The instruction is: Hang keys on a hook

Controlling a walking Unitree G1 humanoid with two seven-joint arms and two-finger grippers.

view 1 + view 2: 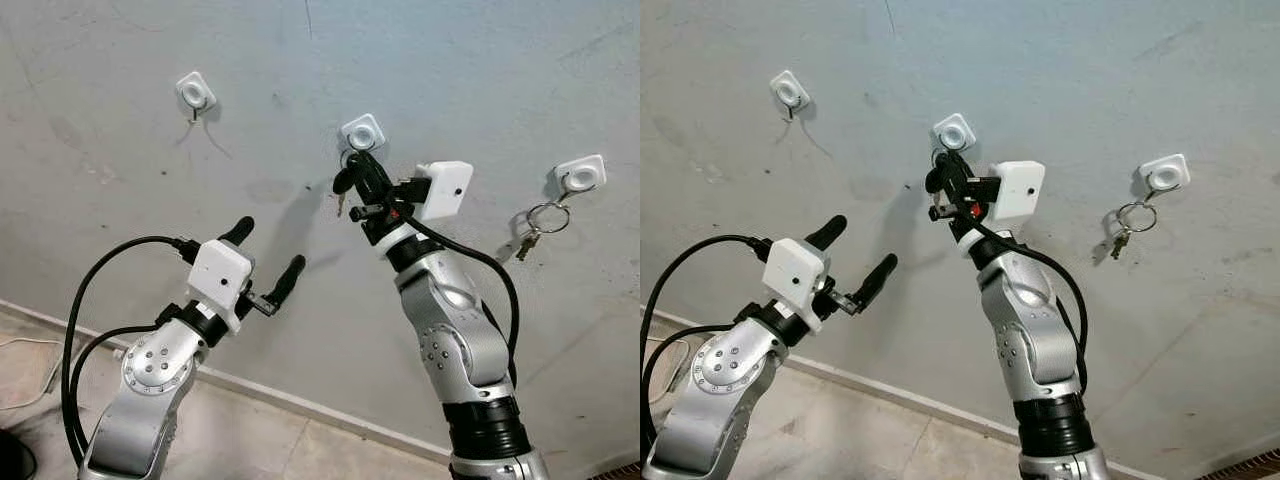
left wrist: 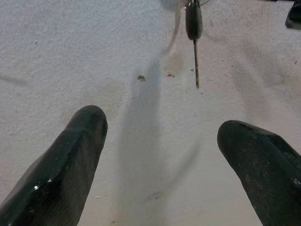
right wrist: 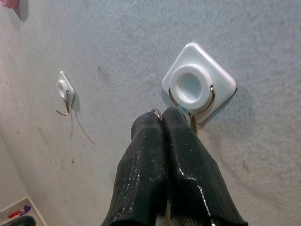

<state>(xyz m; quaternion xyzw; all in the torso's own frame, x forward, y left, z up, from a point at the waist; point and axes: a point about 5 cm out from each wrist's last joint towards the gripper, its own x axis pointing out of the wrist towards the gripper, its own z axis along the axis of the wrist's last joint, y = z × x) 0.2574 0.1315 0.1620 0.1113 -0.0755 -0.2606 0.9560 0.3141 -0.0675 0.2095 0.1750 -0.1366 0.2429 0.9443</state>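
At frame centre, the right gripper (image 3: 162, 117), fingers pressed together pinching the keys (image 1: 343, 183), reaches the middle hook (image 3: 197, 89); a misaligned ring could slip off. The left gripper (image 1: 268, 255) waits spread open.

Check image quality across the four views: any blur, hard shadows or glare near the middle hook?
Head views: sharp, even light; the right gripper and the keys it pinches cast a soft shadow on the wall beside the middle hook. Left wrist view: left gripper fingers close and soft-edged, long faint shadows on the plaster. Right wrist view: crisp, small highlights on the fingers.
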